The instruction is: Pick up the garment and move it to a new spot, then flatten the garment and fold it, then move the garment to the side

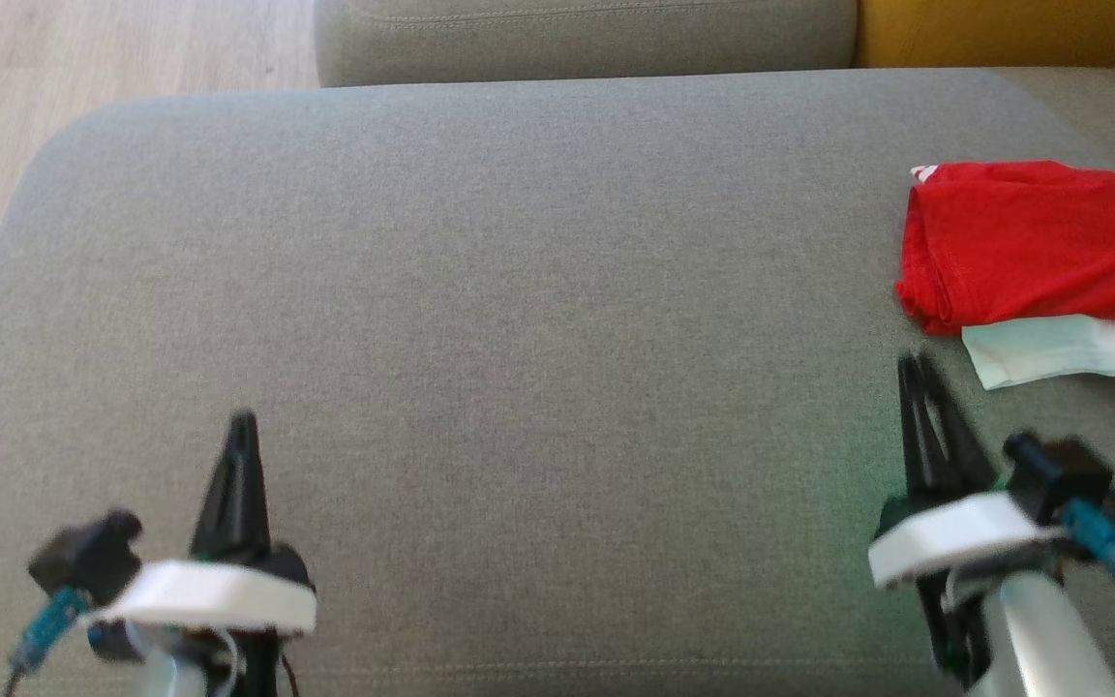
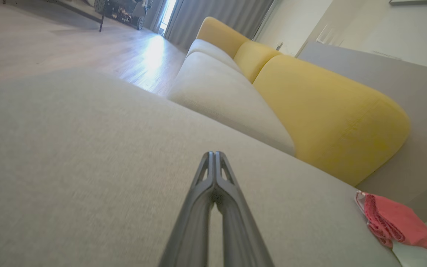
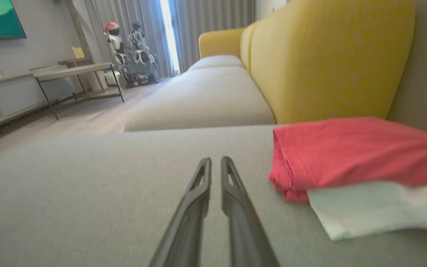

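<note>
The red garment [image 1: 1032, 242] lies folded at the far right end of the grey sofa seat [image 1: 519, 290]. A white bit [image 1: 1061, 348] pokes out of it. I think it sits there because the folding is done and that is its side spot. My left end effector [image 1: 244, 421] hangs over the seat's near left part, pinched tight and empty. My right end effector [image 1: 914, 366] hangs over the near right part, near the garment, with a thin gap between its fingers, and it is empty too.
</note>
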Tool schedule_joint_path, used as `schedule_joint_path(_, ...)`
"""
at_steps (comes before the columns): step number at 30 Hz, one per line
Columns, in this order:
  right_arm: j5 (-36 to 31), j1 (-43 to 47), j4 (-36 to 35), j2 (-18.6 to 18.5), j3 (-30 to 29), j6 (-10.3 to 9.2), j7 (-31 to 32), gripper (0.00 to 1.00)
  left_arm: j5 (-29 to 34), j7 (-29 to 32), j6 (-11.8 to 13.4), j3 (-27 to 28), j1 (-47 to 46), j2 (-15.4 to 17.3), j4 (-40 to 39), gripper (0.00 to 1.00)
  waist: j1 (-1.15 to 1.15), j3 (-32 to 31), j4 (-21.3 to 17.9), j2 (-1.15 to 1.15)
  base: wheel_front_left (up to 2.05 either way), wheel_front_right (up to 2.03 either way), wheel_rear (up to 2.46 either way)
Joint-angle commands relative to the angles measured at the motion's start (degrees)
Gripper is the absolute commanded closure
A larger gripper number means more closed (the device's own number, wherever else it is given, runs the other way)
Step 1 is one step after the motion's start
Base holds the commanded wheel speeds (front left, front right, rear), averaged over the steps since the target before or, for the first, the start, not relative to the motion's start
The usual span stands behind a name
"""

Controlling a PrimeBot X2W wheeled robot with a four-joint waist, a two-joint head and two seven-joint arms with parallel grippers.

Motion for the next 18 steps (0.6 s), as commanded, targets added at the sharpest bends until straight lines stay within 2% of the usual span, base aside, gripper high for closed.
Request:
schedule_joint_path(1, 1.0, 0.0, 0.0, 0.0, -0.1, -0.01, 0.2, 1.0, -0.7, 0.2, 0.0, 0.0, 0.0, 0.0, 0.0, 1.0, 0.0, 0.0, 0.0, 0.0, 0.0, 0.0, 0.0)
schedule_joint_path(18, 12.0, 0.2, -0.4, 0.0, -1.1, -0.02, 2.6, 1.0, -9.0, 2.7, -0.1, 0.9, -0.7, 0.3, 0.3, 1.0, 0.0, -0.6, -0.3, 0.0, 0.0, 0.0, 0.0)
